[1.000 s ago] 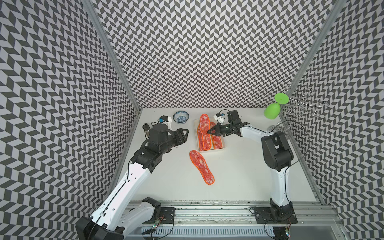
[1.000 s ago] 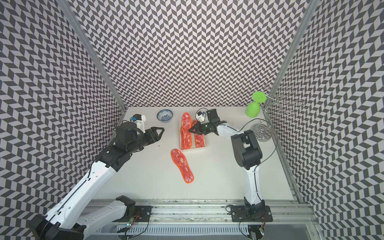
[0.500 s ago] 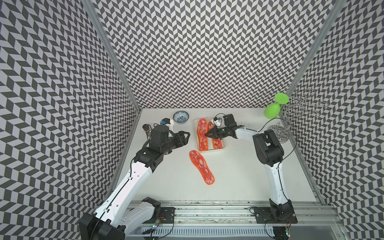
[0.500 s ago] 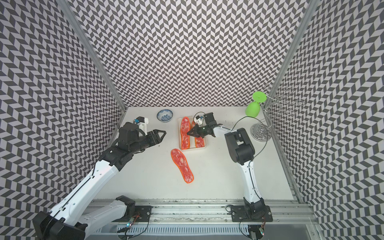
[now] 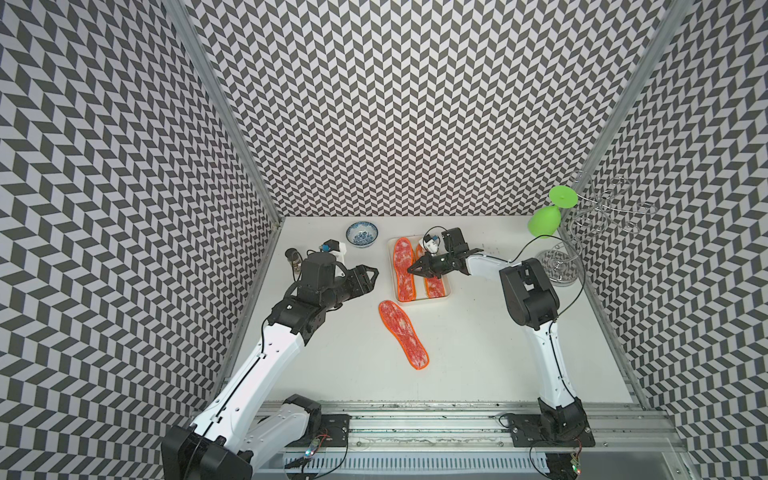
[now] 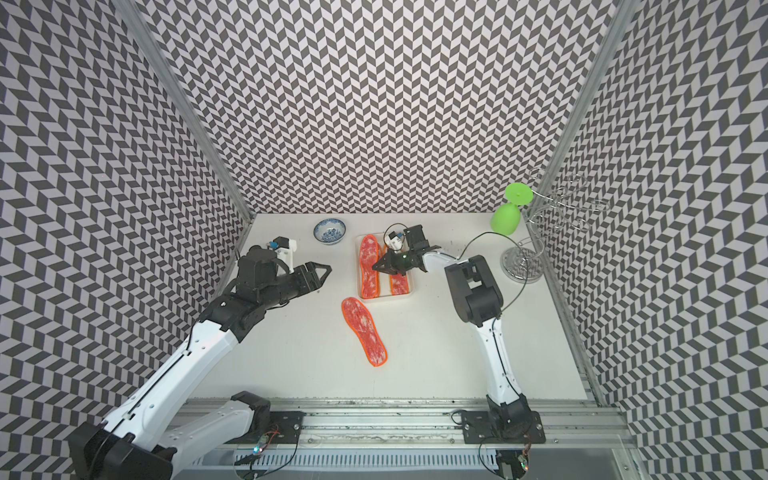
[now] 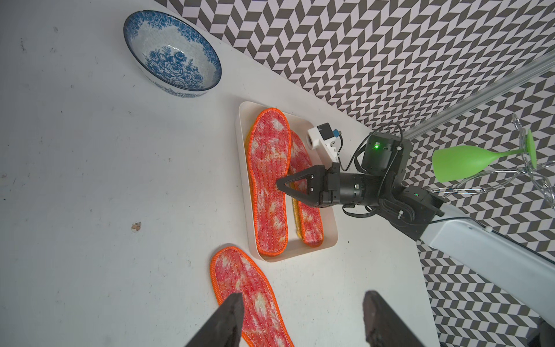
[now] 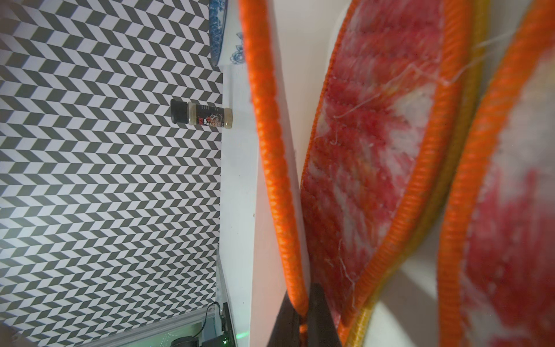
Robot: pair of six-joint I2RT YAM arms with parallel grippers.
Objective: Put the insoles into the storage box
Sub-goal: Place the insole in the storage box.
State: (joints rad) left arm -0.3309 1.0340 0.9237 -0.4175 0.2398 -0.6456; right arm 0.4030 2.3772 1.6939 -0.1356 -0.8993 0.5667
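Right gripper (image 7: 277, 183) is nipped tight on the orange edging of the long mottled insole (image 7: 268, 180), which sits in the storage box (image 5: 422, 302) just below centre in both top views. There's a second mottled insole (image 7: 310, 223) beside it in the same box. Over to the left gripper (image 5: 371, 277), hanging left of centre in a top view, fingers spread and holding nothing, while the loose insole (image 5: 403, 334) lies flat on the table (image 5: 478, 353) just below the box.

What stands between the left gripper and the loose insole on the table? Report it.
Nothing visible: the open left gripper faces the loose insole across bare table. The right gripper is apart, pinching the top insole in the storage box.
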